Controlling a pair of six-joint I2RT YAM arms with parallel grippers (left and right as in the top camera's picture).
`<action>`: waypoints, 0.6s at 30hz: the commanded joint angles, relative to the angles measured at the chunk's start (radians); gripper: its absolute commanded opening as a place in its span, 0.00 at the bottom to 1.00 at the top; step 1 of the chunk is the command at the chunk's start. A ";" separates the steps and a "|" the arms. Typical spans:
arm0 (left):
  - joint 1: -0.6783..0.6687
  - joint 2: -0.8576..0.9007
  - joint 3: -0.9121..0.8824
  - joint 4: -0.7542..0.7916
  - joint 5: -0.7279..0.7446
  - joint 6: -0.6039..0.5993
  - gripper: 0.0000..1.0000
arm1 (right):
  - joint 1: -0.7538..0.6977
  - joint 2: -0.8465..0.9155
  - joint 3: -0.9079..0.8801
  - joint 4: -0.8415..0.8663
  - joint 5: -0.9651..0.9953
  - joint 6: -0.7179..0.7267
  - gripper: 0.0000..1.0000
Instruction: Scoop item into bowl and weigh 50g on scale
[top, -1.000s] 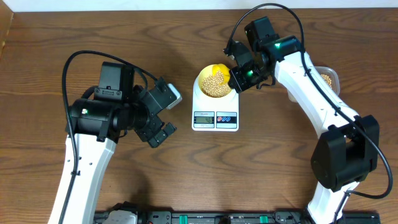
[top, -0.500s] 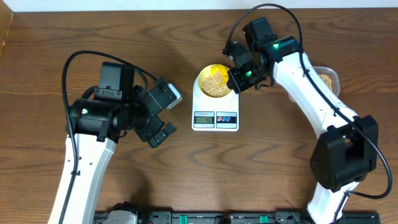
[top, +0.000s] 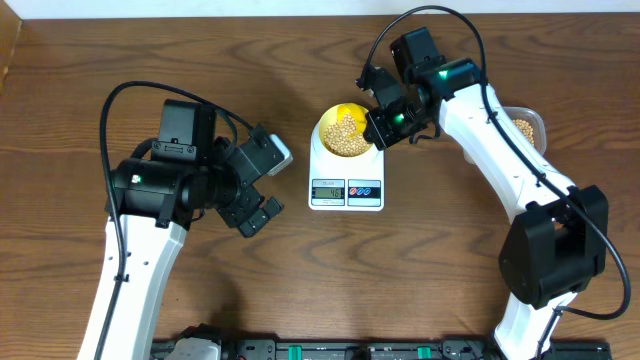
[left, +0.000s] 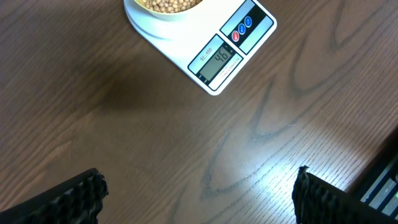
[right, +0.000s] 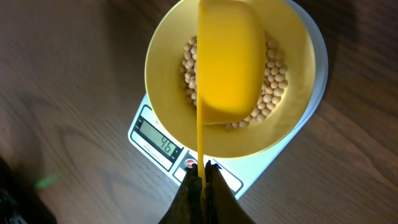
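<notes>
As scoop (right: 229, 62) covers bowl (right: 163, 74), beans (right: 273, 78) half hidden

Beans (right: 274, 79) lie in the bowl (right: 159, 68) atop the scale (right: 155, 140), scoop (right: 229, 62) overhead.

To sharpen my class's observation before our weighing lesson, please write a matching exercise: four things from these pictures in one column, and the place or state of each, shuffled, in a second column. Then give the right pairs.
Column 1
1. bowl
2. scale
3. scoop
4. left gripper

Column 2
A. jaws open, nothing held
B. display shows 46
C. sits on the scale, holding beans
D. handle clamped in the right gripper, head above the bowl

Pairs: 1-C, 2-B, 3-D, 4-A
</notes>
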 joint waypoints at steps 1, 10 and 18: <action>0.003 0.000 -0.008 -0.004 0.016 0.018 0.98 | -0.004 -0.016 0.019 0.014 -0.052 0.005 0.01; 0.003 0.000 -0.008 -0.004 0.016 0.018 0.98 | -0.012 -0.016 0.019 0.006 -0.071 0.022 0.01; 0.003 0.000 -0.008 -0.004 0.016 0.018 0.98 | -0.043 -0.016 0.019 0.006 -0.128 0.035 0.01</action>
